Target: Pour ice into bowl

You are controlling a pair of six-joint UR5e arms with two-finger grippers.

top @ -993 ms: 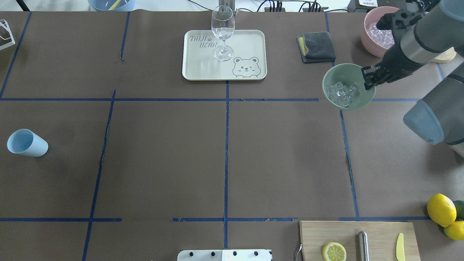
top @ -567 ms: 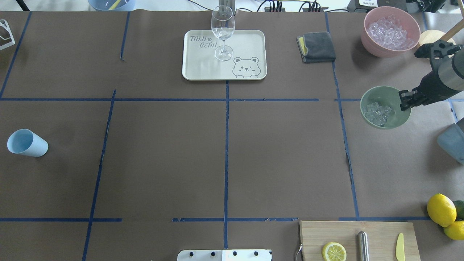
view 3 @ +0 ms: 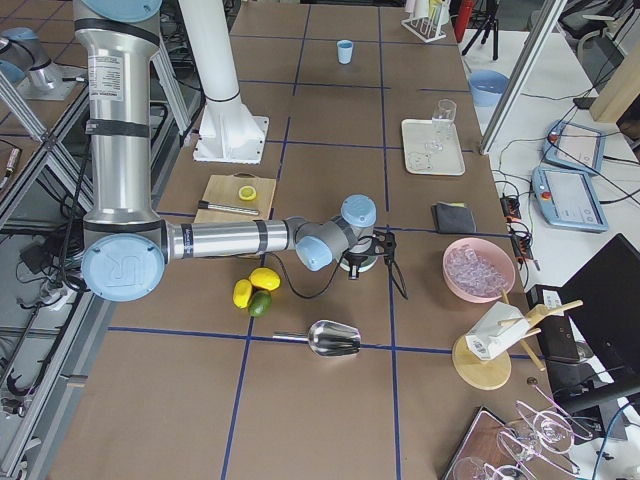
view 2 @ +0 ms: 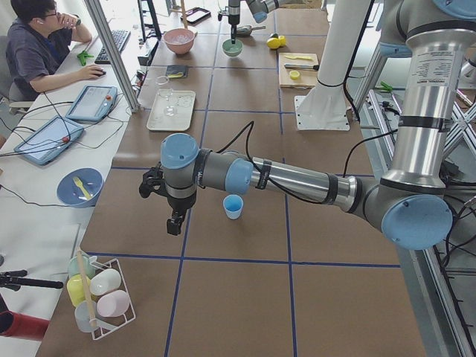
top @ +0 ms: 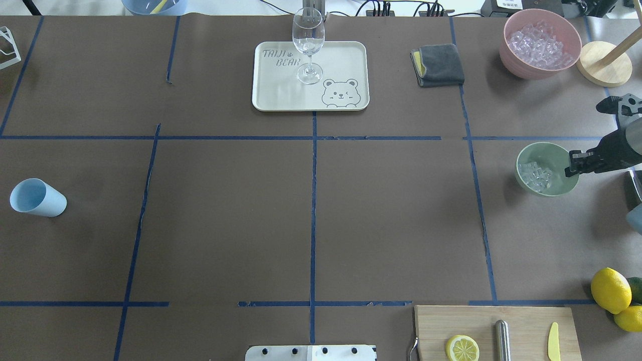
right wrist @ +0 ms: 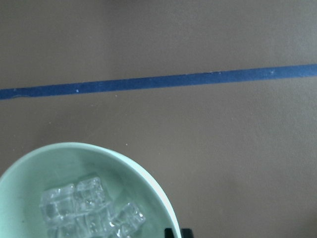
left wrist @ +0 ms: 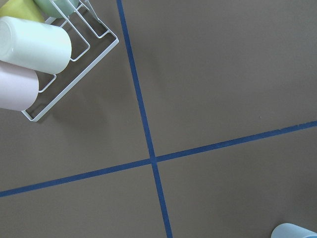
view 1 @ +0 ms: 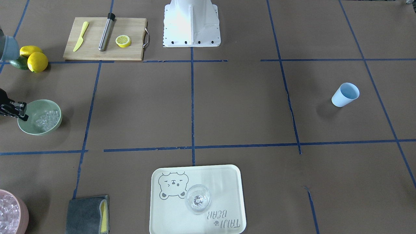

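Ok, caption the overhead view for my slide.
Right gripper grips the rim of the mint-green bowl of ice, pink tub beyond.

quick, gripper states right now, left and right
Left gripper: cannot be told whether open or shut.
Right gripper: shut on the bowl, at its rim.

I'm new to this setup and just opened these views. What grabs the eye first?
The pale mint-green bowl near the overhead view's right edge, its rim pinched by the right gripper, holds clear ice cubes. A pink tub heaped with more cubes sits at the far right corner; a light blue cup stands alone at left.
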